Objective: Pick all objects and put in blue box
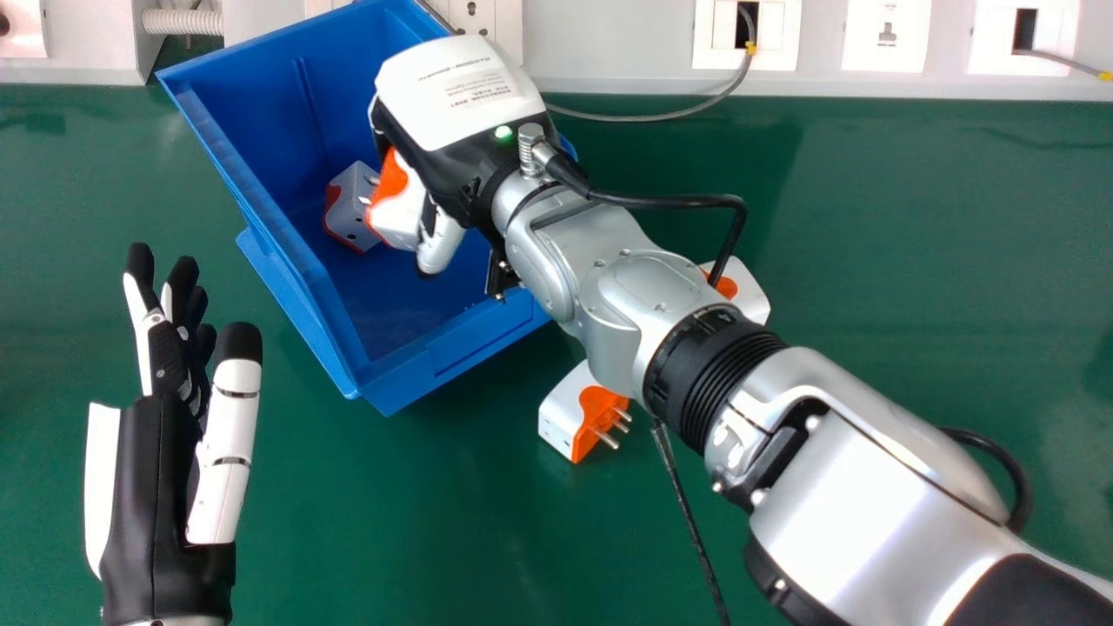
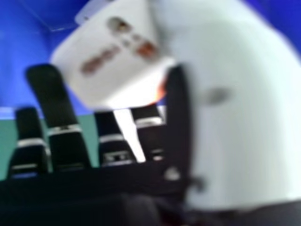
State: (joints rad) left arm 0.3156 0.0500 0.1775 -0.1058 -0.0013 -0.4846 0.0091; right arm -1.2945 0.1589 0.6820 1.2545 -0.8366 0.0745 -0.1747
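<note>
The green table [image 1: 896, 235] lies under and around the blue box [image 1: 439, 363], the landmark here, and the robot's right arm [image 1: 869, 504] slants in from the near right, crossing the box's right side and hiding part of that wall. A white wall panel [image 1: 609, 52] with sockets stands behind the box. The left hand [image 1: 156, 487] rests left of the box and nearer the robot, fingers straight, thumb apart. A grey cable [image 1: 648, 118] runs along the foot of the panel, right of the box, and a thin black cord [image 1: 691, 517] lies to the box's near right. The held adapter [image 1: 400, 217] is a chunky, rounded white block with an orange part; the hand view shows dark openings in its white face. A matching boxed adapter [image 1: 352, 217] lies inside the box toward the left, white and orange with holes. Outside, just beyond the box's near right corner, the pronged adapter [image 1: 565, 416] lies with metal pins pointing away from the box; the half-hidden adapter [image 1: 749, 296] is right of the box, partly behind the arm. The right hand [image 1: 456, 91] is over the box's interior, clamped on the held adapter between thumb and fingers, with the boxed adapter close by; whether those two touch, I cannot tell.
</note>
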